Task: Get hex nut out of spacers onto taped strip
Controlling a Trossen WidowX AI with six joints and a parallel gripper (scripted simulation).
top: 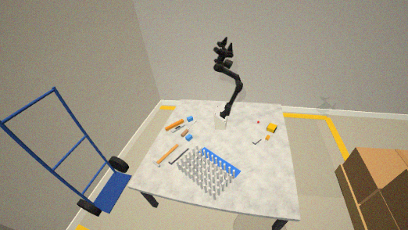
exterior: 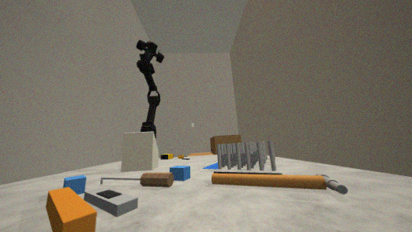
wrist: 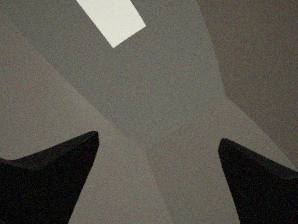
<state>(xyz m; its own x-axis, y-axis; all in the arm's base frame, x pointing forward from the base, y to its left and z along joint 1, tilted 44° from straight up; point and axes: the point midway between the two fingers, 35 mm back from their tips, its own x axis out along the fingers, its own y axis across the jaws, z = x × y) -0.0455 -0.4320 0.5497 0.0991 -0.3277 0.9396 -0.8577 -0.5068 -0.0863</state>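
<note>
My gripper [top: 227, 41] [wrist: 160, 142] is open and empty, raised high above the table, far from every tool. Upright grey spacers [top: 214, 192] [exterior: 271, 156] stand in a dense field; none looks toppled. The blue taped strip [top: 233, 167] [exterior: 211, 166] lies along the field's side facing the arm base. The nut cannot be made out. A thin hook tool with a brown handle [top: 184, 132] [exterior: 156, 179], a black bent rod [top: 180, 156] and an orange-handled tool with a grey head [top: 168, 154] [exterior: 268, 181] lie outside the field. A small black hex key [top: 256, 141] lies across the table.
Blue blocks [top: 190, 119] [top: 189, 138] [exterior: 180, 173], an orange bar [top: 174, 124] [exterior: 71, 205] and a grey block [exterior: 112, 201] lie near the hook tool. A yellow block [top: 271, 127], an orange piece [top: 267, 138] and a red dot [top: 258, 122] are opposite. The arm stands on a pale pedestal [exterior: 139, 151].
</note>
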